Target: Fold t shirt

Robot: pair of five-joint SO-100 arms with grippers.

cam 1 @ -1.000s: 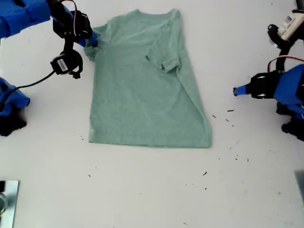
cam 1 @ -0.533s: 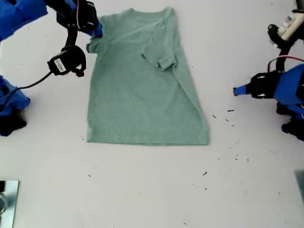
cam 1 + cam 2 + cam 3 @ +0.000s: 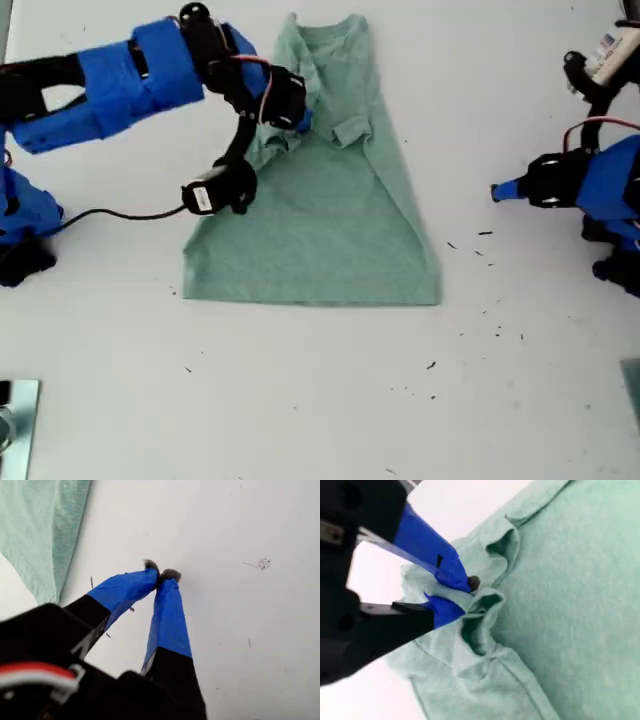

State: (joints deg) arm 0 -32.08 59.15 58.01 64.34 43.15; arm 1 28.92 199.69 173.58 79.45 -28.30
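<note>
The sage-green t shirt (image 3: 330, 225) lies on the white table, neck toward the far edge, with the sleeve on the exterior view's right folded inward. My second gripper (image 3: 300, 118) hangs over the upper chest, shut on a bunched fold of the other sleeve (image 3: 485, 602), which it has drawn over the body. The fabric (image 3: 570, 605) puckers around its blue fingers (image 3: 445, 565). My first gripper (image 3: 495, 190) rests at the exterior view's right, apart from the shirt. Its blue fingertips (image 3: 150, 577) are pressed together on nothing above bare table, with the shirt's hem corner (image 3: 35, 530) beside them.
Dark specks (image 3: 480, 240) dot the table between the shirt and the first arm. A black cable (image 3: 110, 213) trails from the second arm's wrist camera. A metal object (image 3: 15, 420) sits at the exterior view's lower left corner.
My second gripper has swung toward the exterior view's right, carrying the sleeve from the shirt's edge over its chest. That side of the shirt is now folded in. The first arm has not moved.
</note>
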